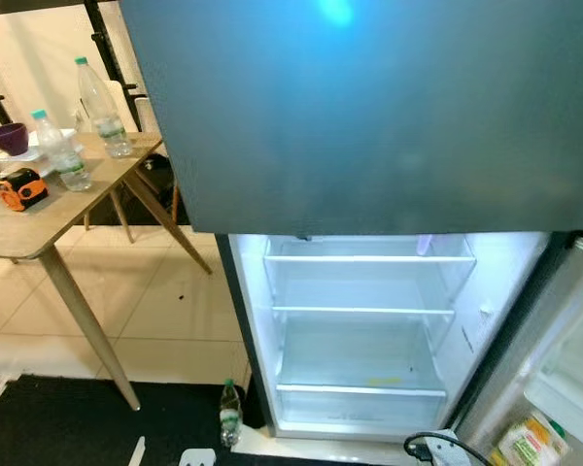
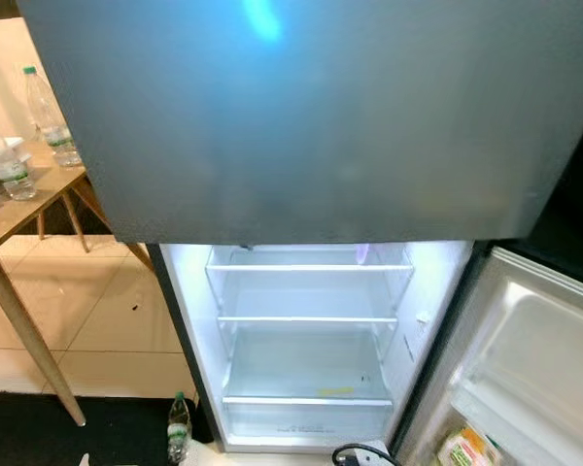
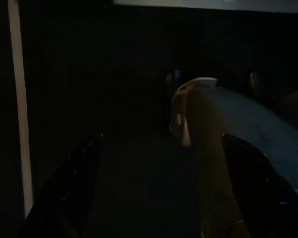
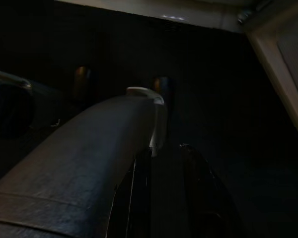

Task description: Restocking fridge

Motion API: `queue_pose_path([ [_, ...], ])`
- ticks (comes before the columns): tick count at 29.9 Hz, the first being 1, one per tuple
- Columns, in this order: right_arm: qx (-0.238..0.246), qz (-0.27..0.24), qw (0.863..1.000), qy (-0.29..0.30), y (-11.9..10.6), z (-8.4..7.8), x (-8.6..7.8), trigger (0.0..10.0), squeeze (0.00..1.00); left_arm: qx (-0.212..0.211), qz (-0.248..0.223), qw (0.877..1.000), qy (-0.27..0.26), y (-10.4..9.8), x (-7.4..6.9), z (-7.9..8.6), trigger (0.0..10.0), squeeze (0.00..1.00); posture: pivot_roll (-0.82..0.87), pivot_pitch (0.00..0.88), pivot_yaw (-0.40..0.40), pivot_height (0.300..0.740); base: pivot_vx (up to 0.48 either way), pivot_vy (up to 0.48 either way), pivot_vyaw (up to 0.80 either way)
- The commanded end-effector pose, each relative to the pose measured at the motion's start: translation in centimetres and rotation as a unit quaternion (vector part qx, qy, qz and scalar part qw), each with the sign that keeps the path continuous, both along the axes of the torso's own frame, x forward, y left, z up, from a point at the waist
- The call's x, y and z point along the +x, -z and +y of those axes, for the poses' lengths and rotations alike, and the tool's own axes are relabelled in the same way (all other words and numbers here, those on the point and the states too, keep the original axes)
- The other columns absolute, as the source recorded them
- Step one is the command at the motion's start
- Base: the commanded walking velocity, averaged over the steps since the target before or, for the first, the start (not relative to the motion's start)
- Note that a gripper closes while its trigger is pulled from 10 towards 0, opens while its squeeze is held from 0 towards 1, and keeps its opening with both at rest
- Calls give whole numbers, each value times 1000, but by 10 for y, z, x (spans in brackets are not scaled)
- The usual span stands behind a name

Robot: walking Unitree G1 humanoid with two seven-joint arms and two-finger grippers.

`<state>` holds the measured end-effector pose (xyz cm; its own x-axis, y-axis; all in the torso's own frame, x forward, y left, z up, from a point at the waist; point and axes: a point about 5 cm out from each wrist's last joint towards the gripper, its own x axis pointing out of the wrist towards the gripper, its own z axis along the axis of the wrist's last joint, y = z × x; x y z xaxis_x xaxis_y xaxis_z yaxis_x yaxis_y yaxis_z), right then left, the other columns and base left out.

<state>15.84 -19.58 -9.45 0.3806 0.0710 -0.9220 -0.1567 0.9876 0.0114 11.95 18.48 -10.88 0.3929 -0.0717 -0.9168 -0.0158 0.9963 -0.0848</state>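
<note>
The grey fridge (image 1: pixel 369 116) stands with its lower door (image 2: pixel 525 369) swung wide to the right, the lit white compartment showing bare glass shelves (image 1: pixel 361 311), a packet (image 1: pixel 530 442) in the door bin, and a small water bottle (image 1: pixel 230 413) upright on the floor just beside its left corner.

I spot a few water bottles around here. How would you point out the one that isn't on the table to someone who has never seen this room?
Start at the open fridge with its lit white shelves. Look down to the dark floor mat just outside its lower left corner, where a small clear plastic bottle with a green cap stands upright. The two other clear bottles stand on the wooden table; this one alone is on the floor.
</note>
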Motion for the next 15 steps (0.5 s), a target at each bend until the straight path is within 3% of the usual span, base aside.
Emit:
queue_pose_path([
  [1,-6,3,1000,-6,1,-1,-1,10000,0,1,-5,1000,-1,-1,3,1,10000,0,-19,0,29,740,-292,0,-644],
  [8,-8,1,1000,-4,0,-3,0,10000,0,-2,-7,1000,2,-1,5,-1,10000,0,-28,0,27,740,-292,0,-646],
  [15,-8,0,1000,-2,0,-4,-1,10000,0,-5,-8,1000,3,-1,6,-3,10000,0,-30,0,26,740,-291,0,0],
])
